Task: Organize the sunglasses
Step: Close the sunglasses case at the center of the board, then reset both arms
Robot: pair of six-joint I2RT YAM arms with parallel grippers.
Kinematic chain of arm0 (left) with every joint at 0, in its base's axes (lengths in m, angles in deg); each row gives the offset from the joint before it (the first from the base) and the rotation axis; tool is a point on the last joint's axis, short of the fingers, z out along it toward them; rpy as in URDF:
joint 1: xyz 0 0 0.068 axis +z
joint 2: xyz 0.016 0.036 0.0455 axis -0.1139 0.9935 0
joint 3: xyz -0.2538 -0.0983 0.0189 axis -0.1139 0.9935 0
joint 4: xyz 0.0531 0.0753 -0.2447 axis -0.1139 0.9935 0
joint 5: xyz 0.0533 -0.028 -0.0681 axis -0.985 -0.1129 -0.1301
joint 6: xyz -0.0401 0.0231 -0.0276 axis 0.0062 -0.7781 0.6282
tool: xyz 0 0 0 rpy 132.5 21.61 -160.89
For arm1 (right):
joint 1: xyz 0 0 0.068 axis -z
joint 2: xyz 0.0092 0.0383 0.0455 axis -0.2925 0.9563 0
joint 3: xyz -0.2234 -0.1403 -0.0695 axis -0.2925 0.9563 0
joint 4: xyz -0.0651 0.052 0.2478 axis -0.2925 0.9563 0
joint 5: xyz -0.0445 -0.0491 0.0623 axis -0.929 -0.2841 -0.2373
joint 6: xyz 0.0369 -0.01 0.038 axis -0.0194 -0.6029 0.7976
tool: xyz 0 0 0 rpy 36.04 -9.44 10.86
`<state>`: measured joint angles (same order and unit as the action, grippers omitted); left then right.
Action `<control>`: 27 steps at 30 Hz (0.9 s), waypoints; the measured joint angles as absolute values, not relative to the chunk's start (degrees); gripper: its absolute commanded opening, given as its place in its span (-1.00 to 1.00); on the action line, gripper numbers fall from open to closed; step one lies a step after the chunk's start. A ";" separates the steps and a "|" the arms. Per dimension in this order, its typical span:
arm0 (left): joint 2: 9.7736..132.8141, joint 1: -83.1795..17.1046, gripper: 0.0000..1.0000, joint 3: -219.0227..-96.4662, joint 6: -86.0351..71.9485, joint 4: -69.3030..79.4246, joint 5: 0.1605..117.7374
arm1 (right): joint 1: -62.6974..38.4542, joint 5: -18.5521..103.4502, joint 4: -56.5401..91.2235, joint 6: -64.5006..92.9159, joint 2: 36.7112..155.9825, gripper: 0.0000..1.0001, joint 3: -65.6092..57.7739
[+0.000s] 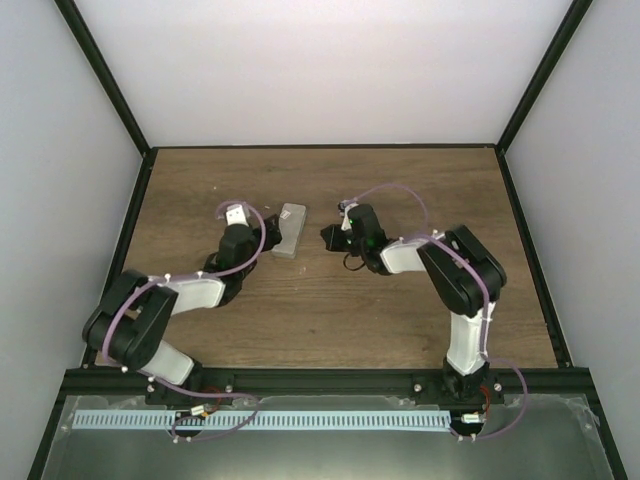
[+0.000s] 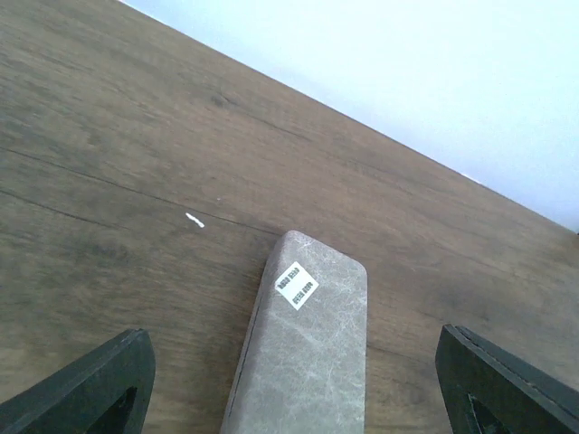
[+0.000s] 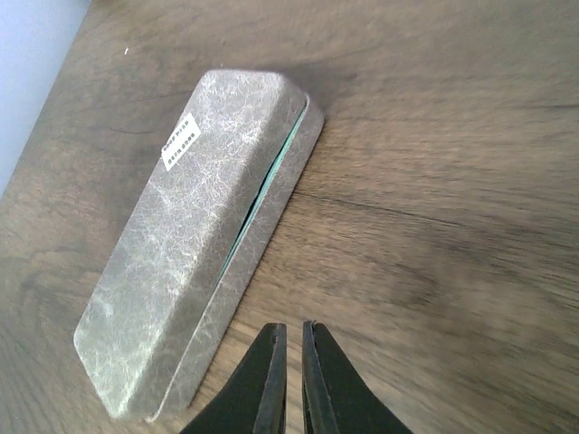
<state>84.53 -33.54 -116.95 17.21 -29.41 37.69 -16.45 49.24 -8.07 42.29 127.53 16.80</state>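
Note:
The sunglasses are out of view in every frame. A grey rectangular case [image 1: 290, 231] lies on the wooden table between the two arms. It is almost closed, and a thin strip of green lining [image 3: 276, 172] shows along its seam. My left gripper [image 1: 243, 215] is open. In its wrist view the wide-apart fingers [image 2: 109, 380] stand on either side of the case's near end [image 2: 312, 389], not touching it. My right gripper [image 1: 327, 236] is shut on nothing. It hovers over bare wood just right of the case [image 3: 194, 226], its tips [image 3: 292, 327] close to the case's long edge.
A white sticker [image 2: 297, 285] sits on the case lid. There is a small white fleck [image 2: 194, 220] on the table left of the case. White walls with black frame posts [image 1: 140, 150] enclose the table on three sides.

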 measured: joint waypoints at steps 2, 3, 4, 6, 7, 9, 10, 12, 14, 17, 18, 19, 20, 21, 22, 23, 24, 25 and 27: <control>82.12 -33.56 0.74 -114.87 17.19 -29.98 37.21 | -16.47 46.38 -8.97 41.30 124.19 -0.93 19.86; 80.73 -33.59 0.74 -113.65 17.12 -30.16 36.97 | -16.45 44.81 -9.58 40.69 122.29 -0.92 21.63; 79.61 -33.59 0.74 -112.73 17.10 -30.18 36.80 | -16.45 43.85 -9.93 40.10 120.96 -0.89 22.88; 77.16 -33.61 0.74 -110.70 16.97 -30.18 36.40 | -16.47 41.53 -11.15 38.59 117.02 -0.74 26.61; 75.81 -33.61 0.74 -109.69 16.88 -30.11 36.12 | -16.47 40.52 -11.68 37.96 114.90 -0.63 28.52; 72.31 -33.65 0.74 -107.31 16.62 -30.00 35.07 | -16.47 38.47 -13.10 36.76 110.38 -0.39 32.63; 69.84 -33.70 0.75 -105.94 16.38 -29.83 34.13 | -16.49 37.55 -13.71 36.63 108.28 -0.22 34.48; 63.72 -33.80 0.77 -103.20 15.57 -29.19 30.94 | -16.51 34.78 -15.70 35.62 102.57 0.26 39.18; 58.17 -33.78 0.78 -101.65 14.48 -28.21 27.44 | -16.51 32.46 -16.33 34.88 97.63 0.66 42.40; 51.68 -33.63 0.82 -100.49 13.26 -27.03 23.14 | -16.51 28.37 -15.39 32.87 91.97 0.89 43.75; 50.48 -33.56 0.83 -100.21 13.01 -26.99 22.46 | -16.53 27.13 -15.29 32.32 90.97 0.95 43.60; 49.49 -33.50 0.84 -99.92 12.77 -26.92 21.74 | -16.56 26.14 -15.11 31.93 90.20 0.97 43.58; 49.08 -33.48 0.84 -99.79 12.58 -26.79 21.39 | -16.56 25.18 -14.87 31.36 89.46 0.99 43.60; 48.95 -33.48 0.85 -99.77 12.45 -26.57 21.04 | -16.53 24.20 -14.69 30.79 88.87 0.99 43.62; 49.03 -33.48 0.85 -99.75 12.36 -26.48 20.75 | -16.53 23.50 -14.69 30.33 88.45 1.00 43.62; 49.14 -33.48 0.85 -99.73 12.29 -26.42 20.49 | -16.56 23.02 -14.69 30.05 88.21 1.00 43.64; 49.32 -33.48 0.85 -99.71 12.18 -26.40 20.21 | -16.56 22.60 -14.76 29.59 88.08 1.00 43.66; 49.64 -33.48 0.85 -99.71 12.10 -26.48 19.92 | -16.56 22.25 -14.85 29.09 88.10 1.00 43.66; 50.65 -33.48 0.86 -99.71 11.86 -26.64 19.71 | -16.56 21.73 -15.02 28.45 88.52 0.98 43.66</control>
